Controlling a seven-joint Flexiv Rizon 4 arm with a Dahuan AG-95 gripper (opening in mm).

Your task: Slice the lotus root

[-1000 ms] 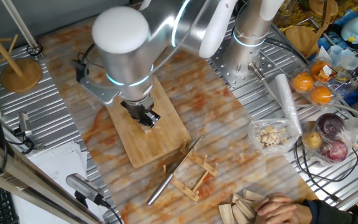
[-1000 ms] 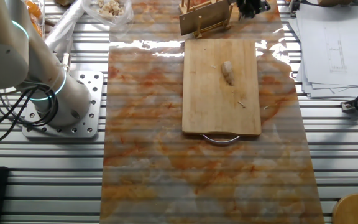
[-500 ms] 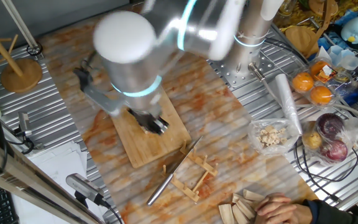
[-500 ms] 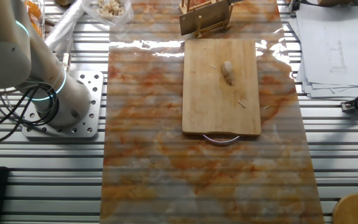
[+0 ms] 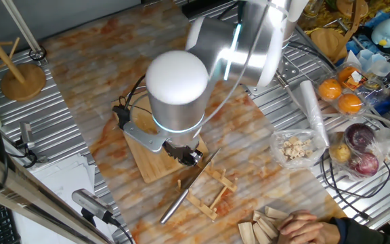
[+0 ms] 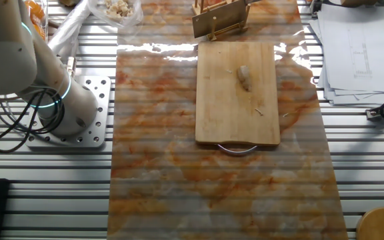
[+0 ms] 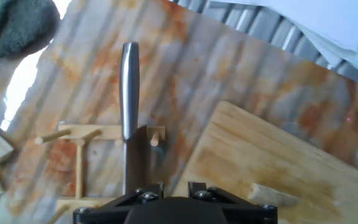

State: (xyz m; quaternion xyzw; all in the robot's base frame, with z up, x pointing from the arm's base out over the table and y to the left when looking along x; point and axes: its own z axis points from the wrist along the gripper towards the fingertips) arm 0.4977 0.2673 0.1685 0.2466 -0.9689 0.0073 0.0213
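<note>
The lotus root (image 6: 245, 77) is a small pale piece lying on the wooden cutting board (image 6: 237, 100). In the hand view it shows at the lower right (image 7: 275, 194), on the board (image 7: 272, 155). In one fixed view my arm hides it; part of the board (image 5: 151, 169) shows. A steel knife (image 5: 188, 186) rests on a small wooden rack (image 5: 212, 193), handle away from me in the hand view (image 7: 129, 81). My gripper (image 5: 189, 157) hovers over the board's edge by the knife blade; its jaws (image 7: 168, 185) stand apart and empty.
A clear bag of pale chunks (image 5: 295, 148) and oranges (image 5: 340, 95) lie at the right. A person's hand (image 5: 310, 227) rests by wooden blocks (image 5: 263, 224) at the front. A wooden stand (image 5: 22, 74) is at the far left. Papers (image 6: 359, 47) lie beside the board.
My arm has swung from above the lotus root on the board toward the knife rack at the board's corner. The lotus root and knife have not moved.
</note>
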